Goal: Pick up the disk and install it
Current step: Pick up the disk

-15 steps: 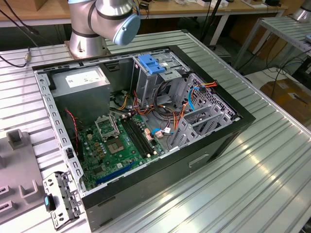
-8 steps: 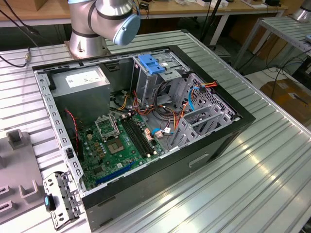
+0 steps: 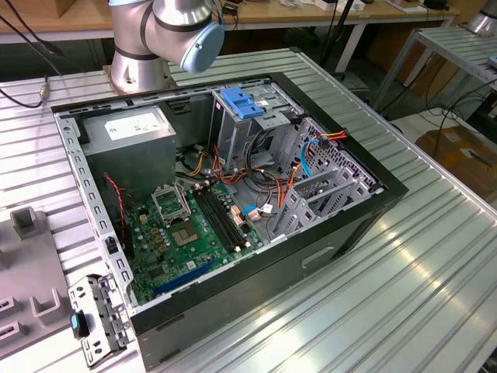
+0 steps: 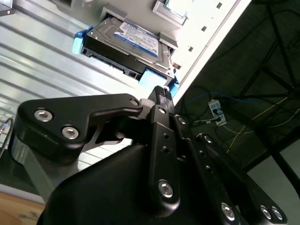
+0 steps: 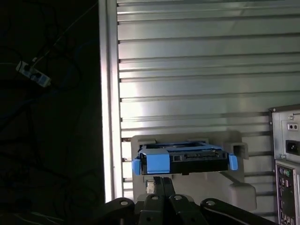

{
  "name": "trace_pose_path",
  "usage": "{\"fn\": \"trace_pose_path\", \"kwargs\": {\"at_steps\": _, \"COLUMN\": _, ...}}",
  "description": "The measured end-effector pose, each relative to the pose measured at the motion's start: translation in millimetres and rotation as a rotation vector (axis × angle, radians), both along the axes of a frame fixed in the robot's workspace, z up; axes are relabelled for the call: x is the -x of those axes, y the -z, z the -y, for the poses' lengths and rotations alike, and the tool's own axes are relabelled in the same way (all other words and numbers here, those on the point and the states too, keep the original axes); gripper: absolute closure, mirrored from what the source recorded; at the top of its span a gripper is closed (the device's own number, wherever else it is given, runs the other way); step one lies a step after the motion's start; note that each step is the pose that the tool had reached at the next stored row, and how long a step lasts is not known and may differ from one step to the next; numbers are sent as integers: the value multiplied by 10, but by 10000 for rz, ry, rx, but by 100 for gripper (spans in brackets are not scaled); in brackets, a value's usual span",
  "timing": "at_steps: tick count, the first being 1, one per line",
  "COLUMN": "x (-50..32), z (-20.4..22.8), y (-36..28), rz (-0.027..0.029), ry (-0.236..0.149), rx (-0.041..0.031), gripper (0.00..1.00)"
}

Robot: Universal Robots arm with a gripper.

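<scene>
Resting on a pale grey holder (image 5: pixel 236 190), the disk (image 5: pixel 183 161) stands upright at the edge of the ribbed metal bench (image 5: pixel 187 70), and nothing grips it. The first wrist view meets the disk end-on: a dark edge with its connector, set between two blue rails (image 5: pixel 157 163). The second wrist view looks at it more from the side, so the silver face and the white label (image 4: pixel 137 36) with its dark band can be seen.

In both wrist views the tool (image 5: pixel 160 180) is just beside the near end of the disk. Its black fingers (image 4: pixel 161 93) lie together with nothing between them. Whether the tips touch the blue rail cannot be told, because the tool's own links cover that place. Past the bench edge the floor is dark; loose cables and a power strip (image 4: pixel 215 108) are hard to make out there.

The exterior view gives the other part of the scene. An open computer case (image 3: pixel 349 225) lies on its side on the bench, with the green motherboard (image 3: pixel 194 225), a large grey box (image 3: pixel 128 128) with a white sticker, and a grey metal cage (image 3: pixel 233 136) with a blue latch (image 3: pixel 241 102) on top. Behind the case stands the arm (image 3: pixel 163 31), cut off by the frame above its first joints. At the exterior view's left a grey moulded tray (image 3: pixel 31 264) is also cut by the frame. The rear panel (image 5: pixel 287 164) of the case appears beside the holder in the first wrist view.
</scene>
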State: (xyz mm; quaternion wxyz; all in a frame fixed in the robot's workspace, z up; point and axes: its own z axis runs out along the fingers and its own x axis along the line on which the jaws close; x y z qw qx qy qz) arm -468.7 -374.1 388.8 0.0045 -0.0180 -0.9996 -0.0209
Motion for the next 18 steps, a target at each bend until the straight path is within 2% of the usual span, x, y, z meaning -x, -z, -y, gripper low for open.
{"fn": "trace_pose_path", "kwargs": {"at_steps": 7, "x": 0, "z": 0, "y": 0, "rz": 0, "ry": -1102, "rx": 0, "gripper": 89}}
{"fn": "trace_pose_path", "kwargs": {"at_steps": 11, "x": 0, "z": 0, "y": 0, "rz": 1, "ry": -2393, "rx": 0, "gripper": 89}}
{"fn": "trace_pose_path", "kwargs": {"at_steps": 14, "x": 0, "z": 0, "y": 0, "rz": 0, "ry": -3013, "rx": -1, "gripper": 89}}
{"fn": "trace_pose_path", "kwargs": {"at_steps": 18, "x": 0, "z": 0, "y": 0, "rz": 0, "ry": -3284, "rx": -1, "gripper": 89}}
